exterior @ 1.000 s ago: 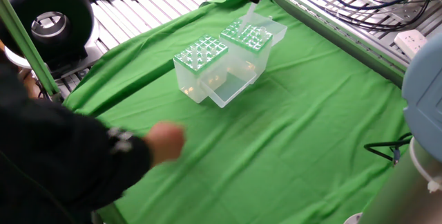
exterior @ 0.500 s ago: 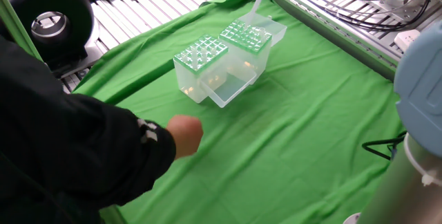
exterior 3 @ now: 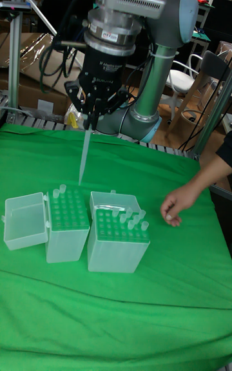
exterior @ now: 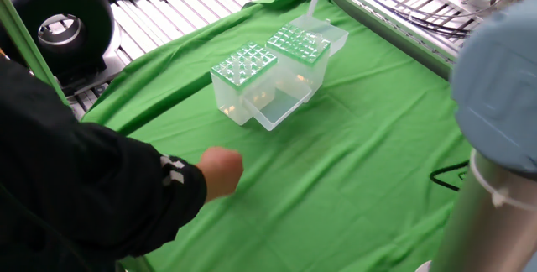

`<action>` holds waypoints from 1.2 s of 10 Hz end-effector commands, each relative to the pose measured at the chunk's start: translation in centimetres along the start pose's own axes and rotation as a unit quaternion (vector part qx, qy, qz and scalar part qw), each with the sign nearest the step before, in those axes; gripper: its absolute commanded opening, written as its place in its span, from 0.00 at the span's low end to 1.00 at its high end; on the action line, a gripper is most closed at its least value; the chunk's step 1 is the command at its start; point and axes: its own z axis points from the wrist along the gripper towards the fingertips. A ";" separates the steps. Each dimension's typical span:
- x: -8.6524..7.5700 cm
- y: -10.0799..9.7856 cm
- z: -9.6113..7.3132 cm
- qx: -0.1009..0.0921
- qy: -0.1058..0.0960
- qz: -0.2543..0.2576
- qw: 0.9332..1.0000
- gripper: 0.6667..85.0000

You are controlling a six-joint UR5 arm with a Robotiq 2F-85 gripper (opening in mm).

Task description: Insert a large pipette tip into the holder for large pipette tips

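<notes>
Tall fixed view: the gripper [exterior 3: 91, 121] hangs above the green cloth [exterior 3: 116, 306], its jaws clenched on the upper end of the large pipette tip [exterior 3: 84, 155], which points down, slightly tilted, over the holder for large pipette tips [exterior 3: 67, 225]; its point is above the holder's back edge, apart from the plate. Two boxes stand side by side: the holder, its clear lid [exterior 3: 26, 219] swung open to the left, and a second box [exterior 3: 118, 239] just beside it on the right, bristling with clear tips. One person's hand [exterior 3: 175, 207] hovers above the cloth to the right of the boxes, not between gripper and holder. The holder has two tips in it, the second box about eight.
</notes>
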 end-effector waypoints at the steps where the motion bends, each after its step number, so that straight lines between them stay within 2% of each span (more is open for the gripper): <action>1: -0.3 0.1 -0.4 -0.021 0.005 0.031 0.999 0.00; 2: -1.3 0.1 0.4 -0.028 -0.009 0.035 0.999 0.00; 3: -2.2 -0.1 1.3 -0.026 -0.015 0.033 0.999 0.00; 4: -2.3 -0.7 2.2 -0.017 -0.009 0.024 1.000 0.00; 5: -1.7 -0.9 3.1 -0.018 0.003 0.010 1.000 0.00; 6: -0.6 -0.7 3.0 -0.024 0.023 -0.006 0.999 0.00; 7: 0.4 -0.9 3.0 -0.019 0.044 -0.021 0.999 0.00; 9: 1.7 -0.6 3.5 -0.025 0.070 -0.053 0.996 0.00; 12: 1.6 -2.2 4.7 0.002 0.078 -0.104 0.992 0.00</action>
